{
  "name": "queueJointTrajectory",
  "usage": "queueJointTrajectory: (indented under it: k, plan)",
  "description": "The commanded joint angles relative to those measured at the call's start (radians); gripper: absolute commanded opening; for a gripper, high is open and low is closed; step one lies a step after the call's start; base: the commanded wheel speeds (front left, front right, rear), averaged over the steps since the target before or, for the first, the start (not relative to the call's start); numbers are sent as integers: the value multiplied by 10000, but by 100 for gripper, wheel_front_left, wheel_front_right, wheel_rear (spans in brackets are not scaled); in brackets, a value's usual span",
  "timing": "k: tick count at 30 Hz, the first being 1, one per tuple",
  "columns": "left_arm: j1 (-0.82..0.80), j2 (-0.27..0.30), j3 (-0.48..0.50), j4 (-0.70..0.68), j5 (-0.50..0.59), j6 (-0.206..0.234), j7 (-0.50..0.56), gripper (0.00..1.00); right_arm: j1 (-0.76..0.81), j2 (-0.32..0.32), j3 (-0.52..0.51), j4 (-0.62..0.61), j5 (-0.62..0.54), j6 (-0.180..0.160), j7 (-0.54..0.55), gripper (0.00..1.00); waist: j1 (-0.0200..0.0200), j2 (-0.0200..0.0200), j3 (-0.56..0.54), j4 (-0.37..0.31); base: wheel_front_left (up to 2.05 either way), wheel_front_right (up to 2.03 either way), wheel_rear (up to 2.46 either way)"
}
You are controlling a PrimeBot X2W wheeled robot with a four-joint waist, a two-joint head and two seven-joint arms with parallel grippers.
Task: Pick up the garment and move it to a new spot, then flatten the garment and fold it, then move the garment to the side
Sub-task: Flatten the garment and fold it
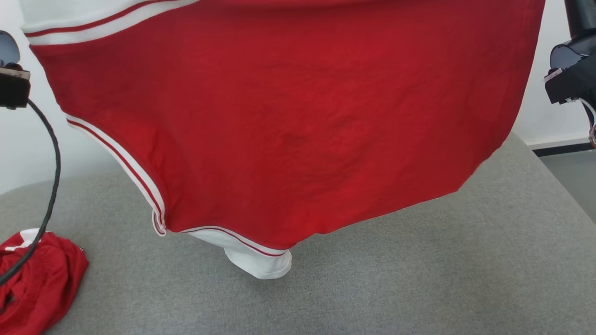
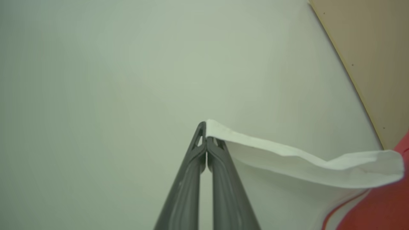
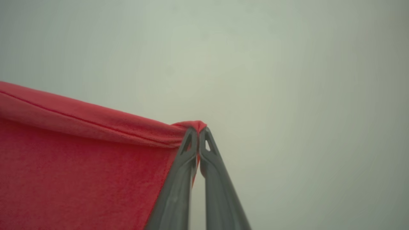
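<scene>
A red garment [image 1: 298, 116] with white, red-striped trim hangs spread wide in the air across the head view, its lowest white part [image 1: 260, 263] just above or touching the grey surface. My left gripper [image 2: 206, 135] is shut on a white edge of the garment [image 2: 287, 159], which runs off to the right in the left wrist view. In the right wrist view my right gripper [image 3: 198, 135] is shut on a red hemmed corner of the garment [image 3: 96, 121], and the cloth stretches away to the left. The fingertips themselves lie above the head view's frame.
A grey fabric surface [image 1: 419, 279] lies below the hanging cloth. A second crumpled red garment [image 1: 37, 284] sits at its near left edge. A black cable [image 1: 51, 177] hangs from the left arm. The surface's right edge drops to the floor [image 1: 572, 167] by a pale wall.
</scene>
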Motion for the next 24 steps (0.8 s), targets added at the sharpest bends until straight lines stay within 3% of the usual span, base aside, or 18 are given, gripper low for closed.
queueJointTrajectory:
  k: [1,8,13,20,24]
  plan:
    - [-178,-2,-88,151,-227,14,52,0,-88,-52,131,28,162,-10,106,0,0,0,172,3,0,0,0]
    - [-1303,-140,-1008,1711,-444,1,22,0,-836,357,874,1089,1041,-8,603,0,0,0,1133,89,0,0,0]
    - [-3047,-240,-2088,3008,-333,-1,-152,0,-2299,690,1343,2342,1808,-8,970,0,0,0,2740,301,0,0,0]
    - [-5720,-627,-3090,5514,627,38,-1502,0,-4609,1173,1784,4098,1949,-8,939,0,0,0,4888,585,0,0,0]
    - [-7234,-714,-3206,7203,1450,521,-2449,0,-6032,1972,1866,5515,1673,-8,140,0,0,0,5742,268,0,0,0]
